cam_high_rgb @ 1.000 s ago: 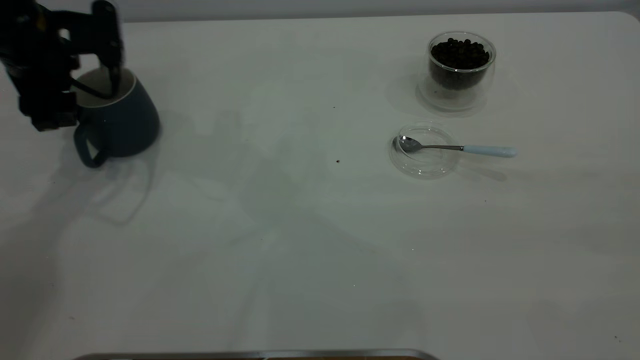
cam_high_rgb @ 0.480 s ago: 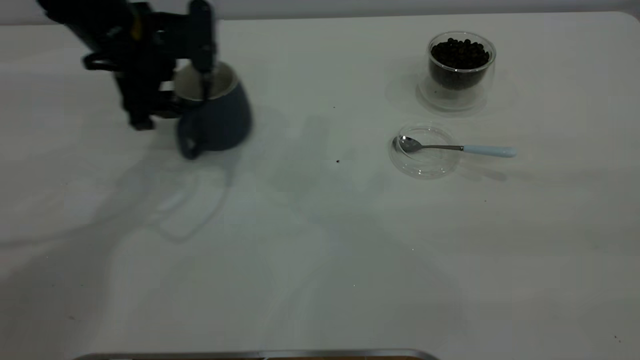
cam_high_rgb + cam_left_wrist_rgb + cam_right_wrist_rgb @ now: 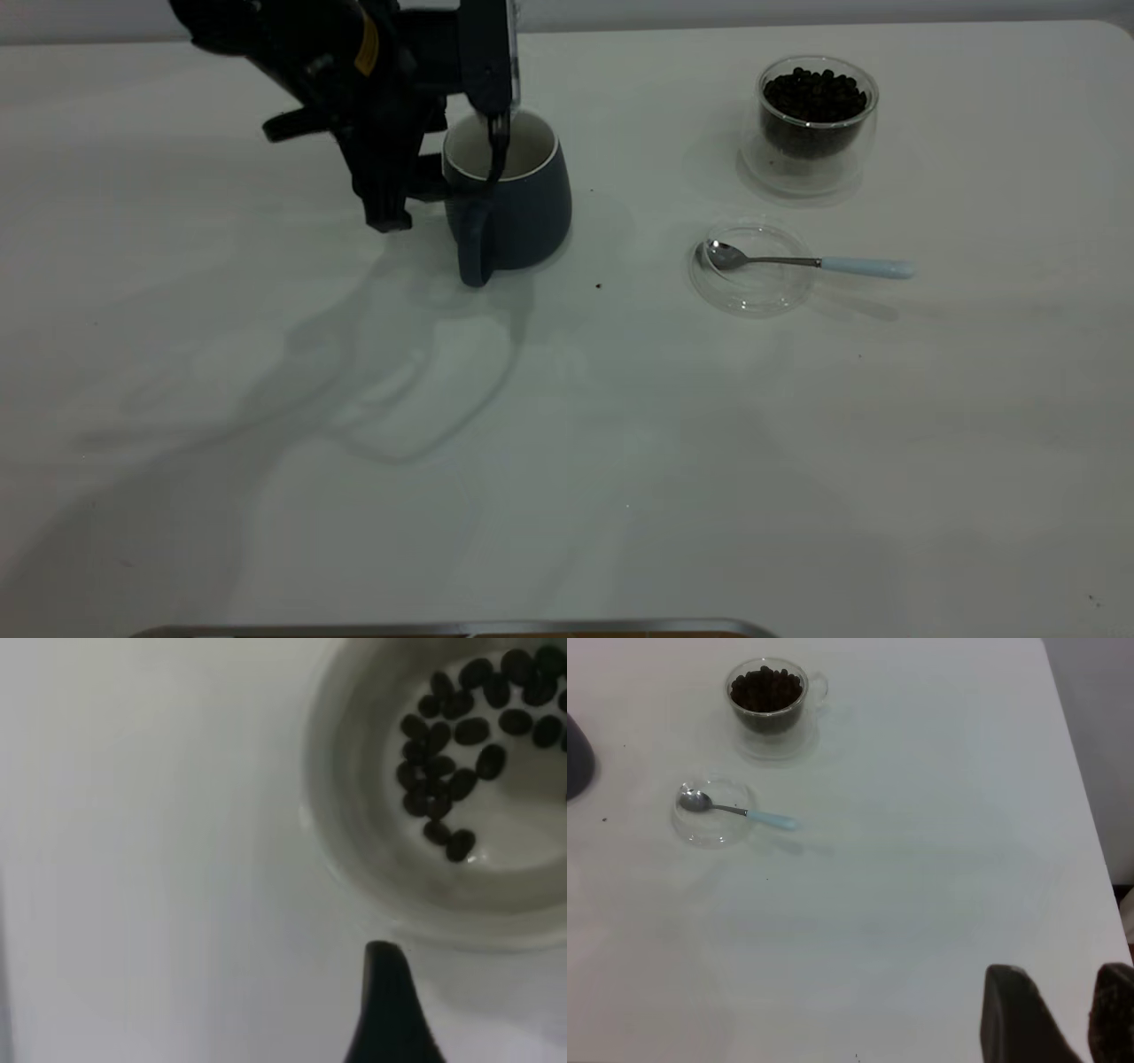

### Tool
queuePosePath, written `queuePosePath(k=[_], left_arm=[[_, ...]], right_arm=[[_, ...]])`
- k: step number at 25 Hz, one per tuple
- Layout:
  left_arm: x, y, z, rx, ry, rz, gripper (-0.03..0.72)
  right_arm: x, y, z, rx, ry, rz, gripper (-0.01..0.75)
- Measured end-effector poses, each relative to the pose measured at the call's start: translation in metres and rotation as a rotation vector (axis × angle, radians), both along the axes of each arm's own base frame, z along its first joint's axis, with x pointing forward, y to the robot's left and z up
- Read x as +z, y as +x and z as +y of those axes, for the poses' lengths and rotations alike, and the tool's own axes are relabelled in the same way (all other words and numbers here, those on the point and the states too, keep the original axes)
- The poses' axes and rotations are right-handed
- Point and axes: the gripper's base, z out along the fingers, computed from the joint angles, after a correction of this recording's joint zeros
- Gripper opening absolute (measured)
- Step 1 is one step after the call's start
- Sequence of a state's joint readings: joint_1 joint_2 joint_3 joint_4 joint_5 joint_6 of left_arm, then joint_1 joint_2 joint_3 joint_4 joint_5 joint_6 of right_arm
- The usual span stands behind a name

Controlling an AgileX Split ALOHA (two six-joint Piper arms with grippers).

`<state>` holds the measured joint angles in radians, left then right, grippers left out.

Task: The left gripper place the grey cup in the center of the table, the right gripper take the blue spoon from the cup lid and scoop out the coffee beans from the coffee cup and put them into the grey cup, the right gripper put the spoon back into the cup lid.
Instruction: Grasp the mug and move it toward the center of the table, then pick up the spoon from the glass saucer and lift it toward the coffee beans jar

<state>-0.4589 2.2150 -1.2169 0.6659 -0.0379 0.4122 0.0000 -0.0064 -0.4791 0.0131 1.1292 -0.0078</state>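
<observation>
Left pincer (image 3: 493, 146) on grey cup (image 3: 509, 199) rim — mid-table (image 3: 567, 425).

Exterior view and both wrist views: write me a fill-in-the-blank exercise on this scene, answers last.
1. The left hand grips the rim of the grey ____.
2. The blue spoon rests its bowl in the cup ____.
3. Inside the grey cup lie a few coffee ____.
4. The coffee cup stands on the ____, beyond the cup lid.

Answers: cup; lid; beans; table
</observation>
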Motion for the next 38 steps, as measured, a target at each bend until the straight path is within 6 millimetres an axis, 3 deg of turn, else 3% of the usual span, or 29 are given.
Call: queuePosePath(k=[2,4,9,11,16,21,24,26,29,38], left_arm=[[0.024,-0.001,0.002,0.053,0.013,-0.014,0.568],[0.061,-0.004,0.009,0.15,0.013,-0.039,0.568],[0.163,-0.033,0.044,0.598,-0.061,-0.08,0.568],[0.205,-0.054,0.061,0.766,-0.119,-0.113,0.568],[0.283,-0.122,0.104,1.044,-0.204,-0.156,0.568],[0.327,-0.189,0.131,1.126,-0.368,-0.104,0.568],[0.336,-0.223,0.139,1.095,-0.457,-0.041,0.568],[0.33,-0.238,0.141,1.053,-0.477,0.005,0.568],[0.312,-0.258,0.143,1.015,-0.484,0.084,0.568],[0.229,-0.319,0.155,0.897,-0.451,0.287,0.568]], right_arm=[[0.0,0.0,0.0,0.0,0.0,0.0,0.238],[0.0,0.0,0.0,0.0,0.0,0.0,0.238],[0.0,0.0,0.0,0.0,0.0,0.0,0.238],[0.0,0.0,0.0,0.0,0.0,0.0,0.238],[0.0,0.0,0.0,0.0,0.0,0.0,0.238],[0.0,0.0,0.0,0.0,0.0,0.0,0.238],[0.0,0.0,0.0,0.0,0.0,0.0,0.238],[0.0,0.0,0.0,0.0,0.0,0.0,0.238],[0.0,0.0,0.0,0.0,0.0,0.0,0.238],[0.0,0.0,0.0,0.0,0.0,0.0,0.238]])
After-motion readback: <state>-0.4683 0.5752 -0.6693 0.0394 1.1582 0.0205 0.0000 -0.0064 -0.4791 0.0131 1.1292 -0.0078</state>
